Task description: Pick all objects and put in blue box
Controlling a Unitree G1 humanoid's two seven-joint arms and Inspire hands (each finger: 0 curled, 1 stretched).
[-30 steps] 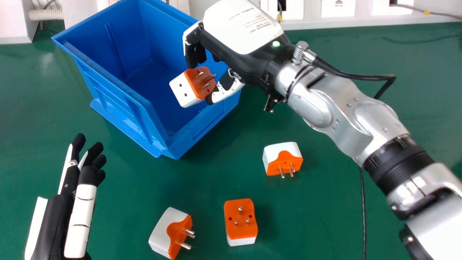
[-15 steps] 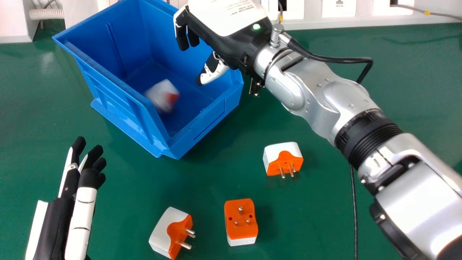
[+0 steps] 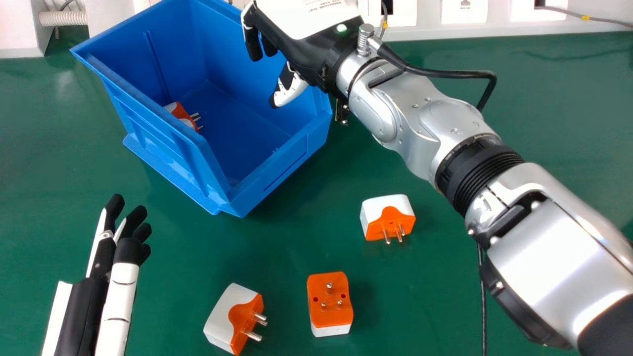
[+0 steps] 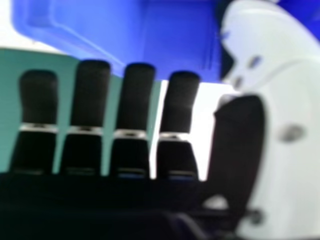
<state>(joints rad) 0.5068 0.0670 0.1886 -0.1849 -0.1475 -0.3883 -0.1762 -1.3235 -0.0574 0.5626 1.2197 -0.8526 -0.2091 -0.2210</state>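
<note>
1. One blue box (image 3: 163, 143) sat in the upper left of the frame, open side up, its long axis slanting from upper left to lower right.
2. There were four adapters in all (white and orange, every one): one in the box, three on the green table (image 3: 445, 306).
3. The boxed adapter (image 3: 182, 112) lay inside near the left wall, partly hidden by the rim, its pins aimed right; its long axis I could not tell.
4. The far adapter (image 3: 388, 217) lay right of centre, pins aimed at the bottom edge, its long axis running roughly side to side.
5. The middle adapter (image 3: 330, 301) lay low, just right of centre, its pin face turned up (three pins in sight), long axis up and down the frame.
6. The near adapter (image 3: 232, 319) lay at the bottom, left of centre, pins aimed right and slightly down, long axis slanting from upper right to lower left.
7. The right hand (image 3: 301, 57) hung over the box at the upper middle, fingers loosely bent and thumb (image 3: 289, 91) well apart from them (a relaxed sort of spread).
8. The left hand (image 3: 94, 301) was at the lower left, fingers extended toward the top, close together.
</note>
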